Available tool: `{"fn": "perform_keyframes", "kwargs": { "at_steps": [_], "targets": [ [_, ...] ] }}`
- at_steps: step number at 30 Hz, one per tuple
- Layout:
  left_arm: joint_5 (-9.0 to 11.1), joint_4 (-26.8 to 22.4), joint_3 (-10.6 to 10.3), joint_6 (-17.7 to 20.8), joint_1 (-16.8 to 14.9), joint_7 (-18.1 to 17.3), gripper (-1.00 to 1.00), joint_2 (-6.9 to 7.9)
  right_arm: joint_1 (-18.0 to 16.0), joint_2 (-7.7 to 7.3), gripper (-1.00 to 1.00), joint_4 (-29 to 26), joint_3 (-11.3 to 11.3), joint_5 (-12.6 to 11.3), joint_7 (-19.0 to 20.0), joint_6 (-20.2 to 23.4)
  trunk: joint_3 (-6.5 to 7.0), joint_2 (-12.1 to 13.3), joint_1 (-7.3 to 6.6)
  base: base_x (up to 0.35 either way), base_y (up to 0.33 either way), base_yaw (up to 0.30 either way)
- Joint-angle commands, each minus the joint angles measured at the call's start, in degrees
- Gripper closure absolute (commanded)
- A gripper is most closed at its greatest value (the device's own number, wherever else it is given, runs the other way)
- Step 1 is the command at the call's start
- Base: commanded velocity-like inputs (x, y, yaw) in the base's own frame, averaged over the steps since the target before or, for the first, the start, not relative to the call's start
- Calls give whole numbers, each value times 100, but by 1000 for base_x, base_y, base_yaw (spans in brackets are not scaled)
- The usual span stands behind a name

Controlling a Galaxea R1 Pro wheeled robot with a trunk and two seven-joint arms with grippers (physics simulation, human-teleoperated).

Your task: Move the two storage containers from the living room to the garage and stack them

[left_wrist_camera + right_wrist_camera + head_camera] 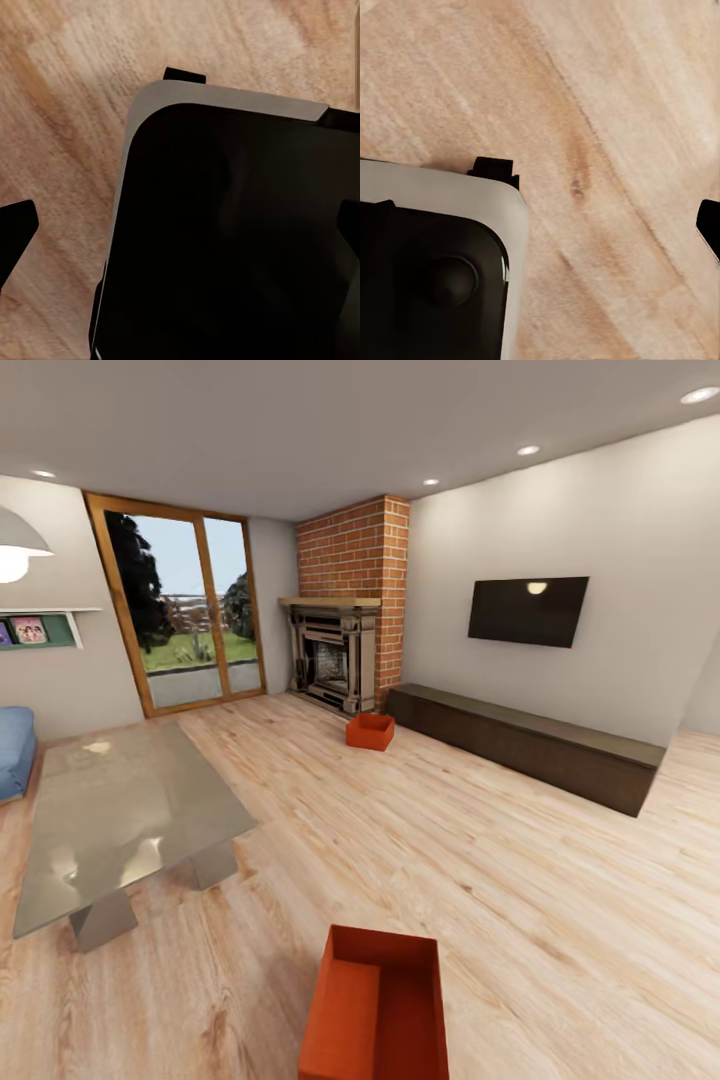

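The living room's wood-plank floor (480,840) held both storage containers, the near storage container (378,1010) just ahead and the far storage container (370,731) by the fireplace (335,660); approach should square up first, both arms hanging over the robot base (240,240), finger spread indeterminable, nothing between them.

The near storage container (375,1010) is cut off by the head view's lower edge.
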Motion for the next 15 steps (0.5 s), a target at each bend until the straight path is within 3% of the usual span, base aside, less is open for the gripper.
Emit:
{"fn": "perform_keyframes", "kwargs": {
  "at_steps": [1, 15],
  "targets": [
    [33, -5, 3, -8, 1, 0, -100, 0, -6, 2, -100, 15, 45, -62, 26, -31, -5, -2, 3, 291, 0, 0],
    [33, 1, 3, -11, 1, 1, -100, 0, -6, 3, -100, 15, 47, -59, 25, -31, -5, -2, 3, 304, 0, 0]
  ]
}}
